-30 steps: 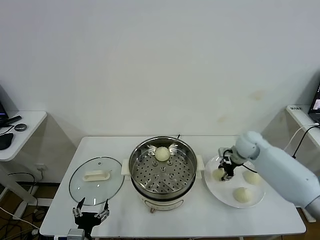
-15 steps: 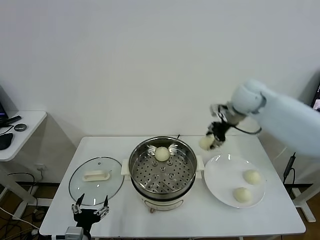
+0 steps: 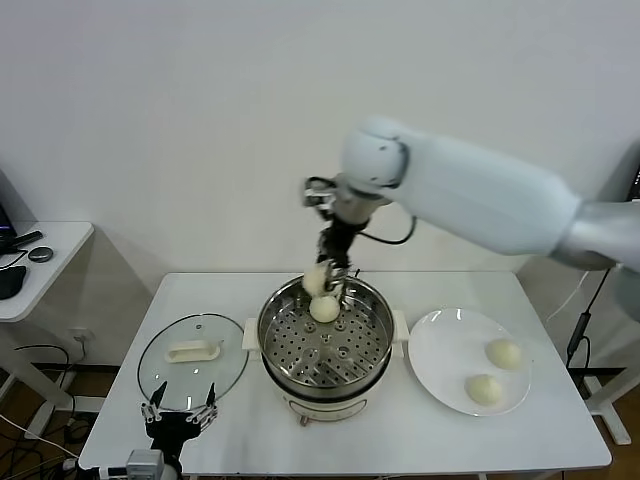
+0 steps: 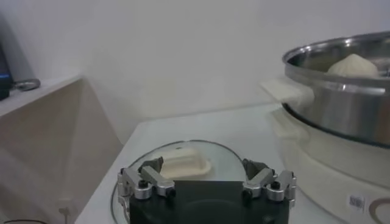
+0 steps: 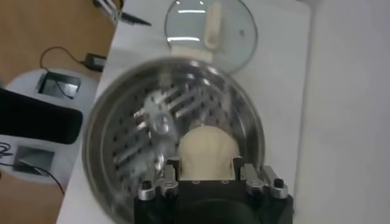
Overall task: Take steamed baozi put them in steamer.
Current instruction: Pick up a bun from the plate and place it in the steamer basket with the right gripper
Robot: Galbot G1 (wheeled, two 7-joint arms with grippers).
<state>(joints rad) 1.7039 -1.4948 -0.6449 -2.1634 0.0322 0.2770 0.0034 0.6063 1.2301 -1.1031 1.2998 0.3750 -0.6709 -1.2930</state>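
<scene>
One baozi (image 3: 324,309) in steel steamer (image 3: 325,345), two plated, one aloft

Four steamed baozi: one held above the steamer (image 3: 325,340), one on its tray, two on the plate (image 3: 440,350). One steamer, one plate, one glass lid (image 3: 192,355).

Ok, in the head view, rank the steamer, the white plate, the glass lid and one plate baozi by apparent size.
1. Steamer, largest.
2. White plate and glass lid: look alike, unranked.
3. Plate baozi, smallest.
</scene>
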